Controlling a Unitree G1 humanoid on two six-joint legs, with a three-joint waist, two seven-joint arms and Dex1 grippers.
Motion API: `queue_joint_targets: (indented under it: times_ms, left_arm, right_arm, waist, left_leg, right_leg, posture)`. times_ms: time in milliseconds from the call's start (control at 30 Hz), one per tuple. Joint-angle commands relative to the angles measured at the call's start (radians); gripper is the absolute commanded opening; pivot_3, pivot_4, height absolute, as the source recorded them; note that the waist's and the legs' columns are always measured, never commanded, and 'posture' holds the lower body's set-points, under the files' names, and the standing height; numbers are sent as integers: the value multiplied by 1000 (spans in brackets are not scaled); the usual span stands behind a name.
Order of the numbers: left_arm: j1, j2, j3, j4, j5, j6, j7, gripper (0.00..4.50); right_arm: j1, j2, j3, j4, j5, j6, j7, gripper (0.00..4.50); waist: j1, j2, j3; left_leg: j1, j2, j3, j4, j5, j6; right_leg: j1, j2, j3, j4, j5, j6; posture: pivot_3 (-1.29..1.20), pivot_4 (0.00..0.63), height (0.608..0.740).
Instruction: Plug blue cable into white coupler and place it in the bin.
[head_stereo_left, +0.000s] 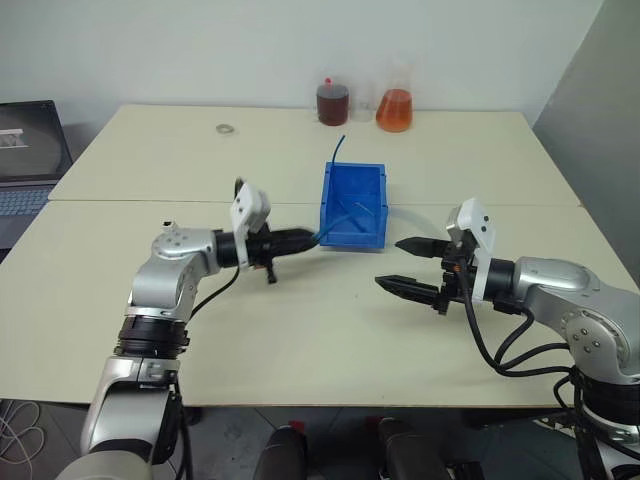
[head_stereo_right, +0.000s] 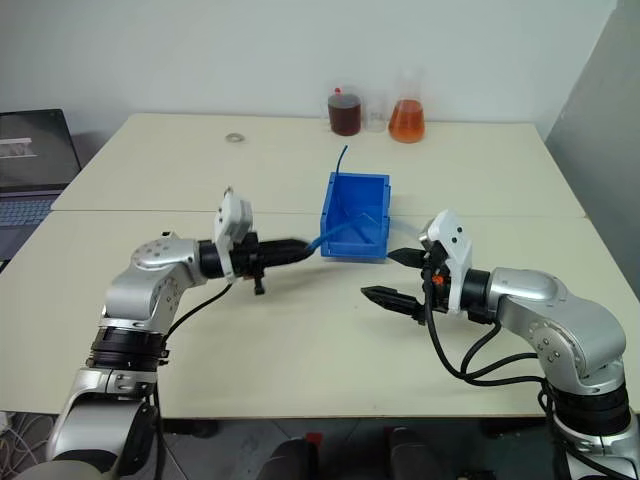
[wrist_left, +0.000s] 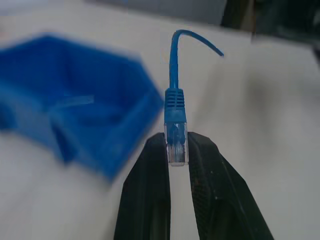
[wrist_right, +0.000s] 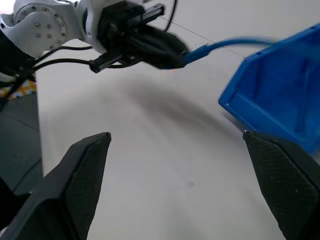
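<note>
Cable first: my left gripper (wrist_left: 177, 150) is clamped on the clear plug at the tip of the blue cable (wrist_left: 174, 102), its two black fingers (wrist_left: 150, 190) pressed against the plug's sides. From there the cable runs to the blue bin (head_stereo_left: 352, 205), which sits on the table (head_stereo_left: 300, 340) just beyond my left gripper's tip, and a different blue cable sticks up past the bin's far wall. I see no cable coiled inside the bin.

My right gripper (head_stereo_left: 412, 265) hangs over the table to the right of the bin's front corner, jaws spread wide with nothing between them. It faces my left gripper across a bare stretch of tabletop; from my right wrist I see the left gripper with the cable coming out of its tip, and the bin's near corner off to one side.

I cannot make out the white coupler anywhere. A pale clear strip shows just past the bin's right wall, too faint to identify.

Farther off, at the table's back edge, stand a dark brown bottle (head_stereo_left: 332, 102) with a red cap, a flask of orange liquid (head_stereo_left: 395, 108), and a small clear glass between them. A flat metal ring (head_stereo_left: 226, 128) lies alone on the back left part of the table. A laptop (head_stereo_left: 28, 150) sits off the table's left side.
</note>
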Motion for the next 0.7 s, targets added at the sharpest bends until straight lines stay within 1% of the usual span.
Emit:
queue_joint_targets:
  times_ms: [33,167,267,367,433,533,700]
  left_arm:
    - [-61,-72,95,-171,-199,243,187,228]
    - [-60,-94,126,-212,-302,352,255,228]
    - [-33,-91,132,-239,-368,411,268,228]
    - [-10,-93,144,-271,-458,482,286,228]
    - [-29,-113,160,-254,-495,497,323,228]
    - [-57,-129,158,-232,-523,503,348,228]
    - [-58,-141,133,-239,-554,515,356,228]
  right_arm:
    - [-15,26,-66,-27,86,29,-54,4500]
    - [-76,70,-157,79,182,60,-109,4500]
    - [-121,61,-214,164,256,90,-113,4500]
    - [-202,73,-285,254,428,165,-155,4500]
    - [-222,71,-276,268,469,183,-167,4500]
    - [-230,67,-224,267,467,178,-155,4500]
    - [-246,62,-163,285,456,155,-122,4500]
  waist:
    - [0,0,0]
    - [-13,0,0]
    - [-15,0,0]
    - [-15,0,0]
    - [-14,0,0]
    - [-12,0,0]
    - [-13,0,0]
  left_leg:
    - [0,0,0,0,0,0]
    - [2,0,1,0,0,0]
    - [3,0,1,-1,0,0]
    - [2,0,1,-1,0,0]
    - [1,0,2,-1,0,0]
    - [1,0,1,-1,0,0]
    - [1,-1,2,-1,0,0]
  right_leg:
    - [0,0,0,0,0,0]
    - [0,1,1,1,0,0]
    - [0,1,1,1,0,0]
    - [0,1,2,0,0,0]
    - [0,1,1,0,0,0]
    - [0,1,1,-1,0,0]
    - [0,0,2,-1,0,0]
  posture:
    - [0,150,740]
    - [0,150,740]
    - [0,150,740]
    - [0,150,740]
    - [0,150,740]
    - [0,150,740]
    - [0,150,740]
